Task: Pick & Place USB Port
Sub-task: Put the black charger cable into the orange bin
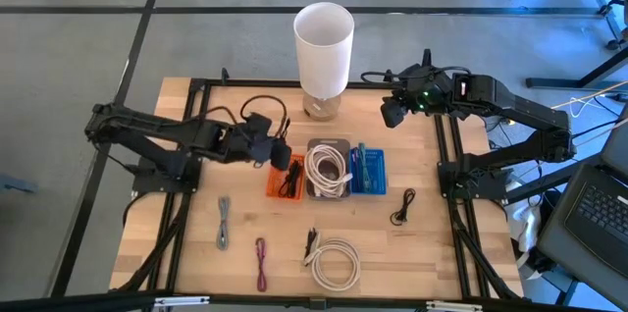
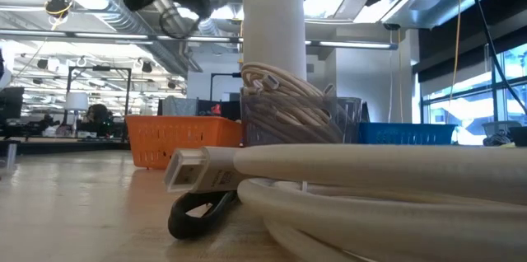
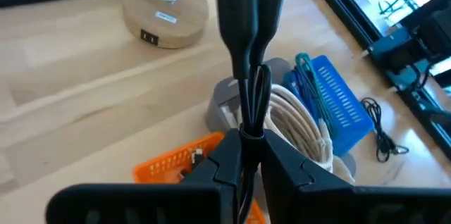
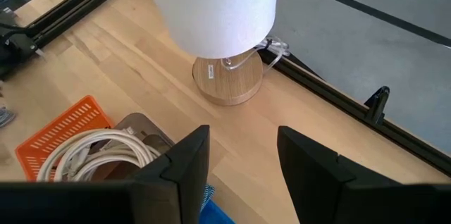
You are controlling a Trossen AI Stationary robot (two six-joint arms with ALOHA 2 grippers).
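High view: left end effector (image 1: pixel 282 152) over the orange bin (image 1: pixel 285 180), fingers clamped on a black USB cable (image 1: pixel 292 173); grey bin (image 1: pixel 328 168) of white cable and blue bin (image 1: pixel 368 169) alongside; right end effector (image 1: pixel 394 113) raised beside the lamp (image 1: pixel 324 47), fingers apart and holding nothing; loose cables on the desk (image 1: pixel 186 253). Low view: white coiled cable (image 2: pixel 370 188) in the foreground, the three bins behind. Left wrist view: black cable (image 3: pixel 248 62) pinched between the fingers (image 3: pixel 225 164), plugs standing up; right wrist view: spread fingers (image 4: pixel 187 157) above desk and lamp base (image 4: pixel 227 77).
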